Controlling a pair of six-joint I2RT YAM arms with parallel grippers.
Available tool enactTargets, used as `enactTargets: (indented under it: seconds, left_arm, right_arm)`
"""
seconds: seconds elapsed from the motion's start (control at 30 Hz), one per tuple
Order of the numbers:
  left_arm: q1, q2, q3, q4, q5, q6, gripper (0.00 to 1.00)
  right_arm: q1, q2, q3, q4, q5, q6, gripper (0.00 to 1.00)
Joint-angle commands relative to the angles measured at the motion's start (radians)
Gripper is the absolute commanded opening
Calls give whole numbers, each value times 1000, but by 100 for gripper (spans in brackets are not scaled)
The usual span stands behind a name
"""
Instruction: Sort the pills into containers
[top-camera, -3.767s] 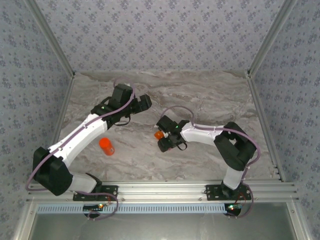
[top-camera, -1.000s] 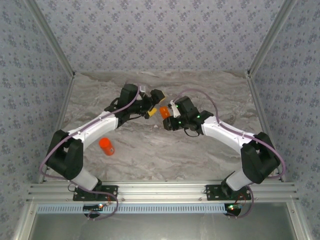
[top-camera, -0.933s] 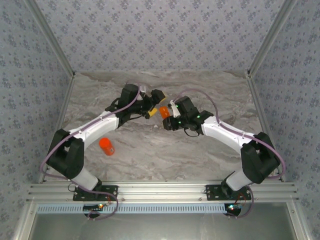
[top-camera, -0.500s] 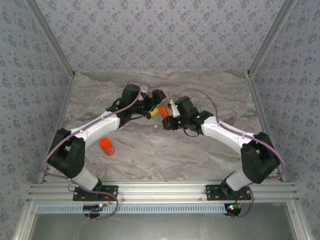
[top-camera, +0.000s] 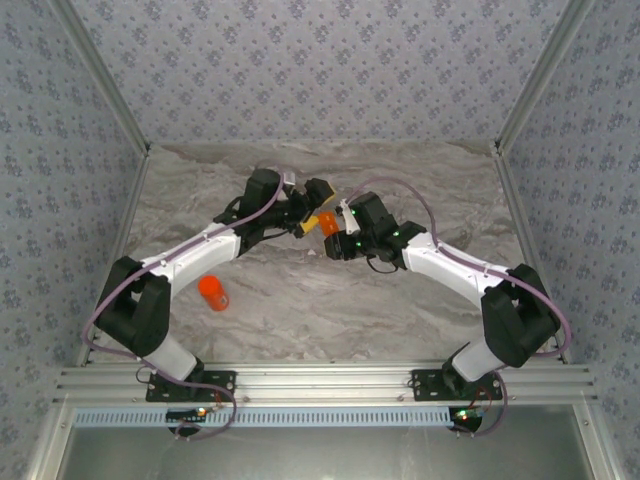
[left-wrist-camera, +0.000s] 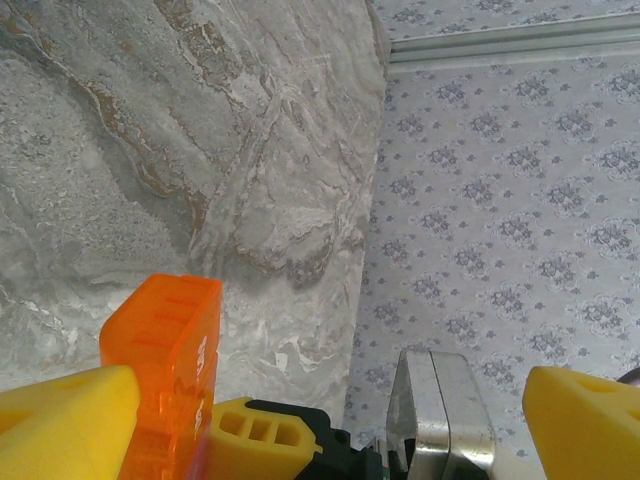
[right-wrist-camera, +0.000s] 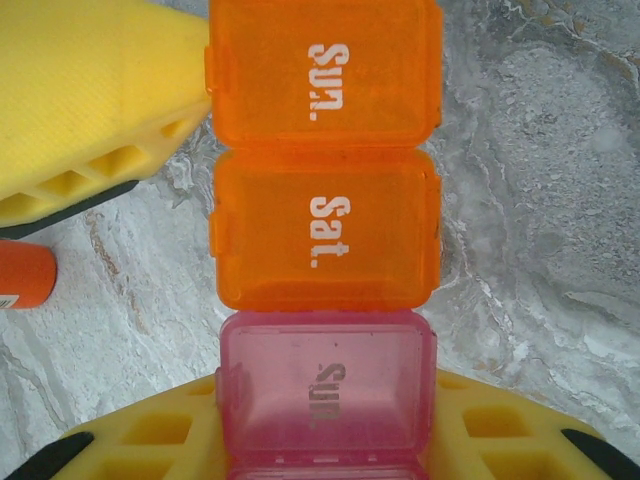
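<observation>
Right gripper (right-wrist-camera: 325, 440) is clamped on the pink end of the pill box (right-wrist-camera: 325, 235), above the middle of the table. Left gripper (top-camera: 312, 212) is spread wide, one finger against the orange end.

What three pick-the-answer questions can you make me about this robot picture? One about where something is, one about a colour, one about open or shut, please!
1. Where is the orange bottle?
A. on the table, apart from both arms
B. hanging on the wall
C. under the table

2. What colour is the pill box cell that the right claw grips?
A. blue
B. pink
C. green

3. How is the left claw?
A. shut on the bottle
B. shut on nothing
C. wide open

Answers:
1 A: the top view shows it on bare table.
2 B: yellow fingers sit on both sides of the pink cell.
3 C: its two fingers stand far apart.
</observation>
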Motion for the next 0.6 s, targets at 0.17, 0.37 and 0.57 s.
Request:
enactTargets:
  seconds: [0.17, 0.37, 0.57]
  left_arm:
    - [-23, 8, 16, 38, 5, -17, 98]
    - [-30, 5, 26, 40, 3, -22, 98]
    - [-42, 4, 38, 53, 6, -42, 98]
  right_arm:
    - [9, 17, 6, 20, -22, 11, 38]
    - [8, 19, 2, 24, -20, 14, 38]
    - [8, 26, 2, 25, -22, 17, 38]
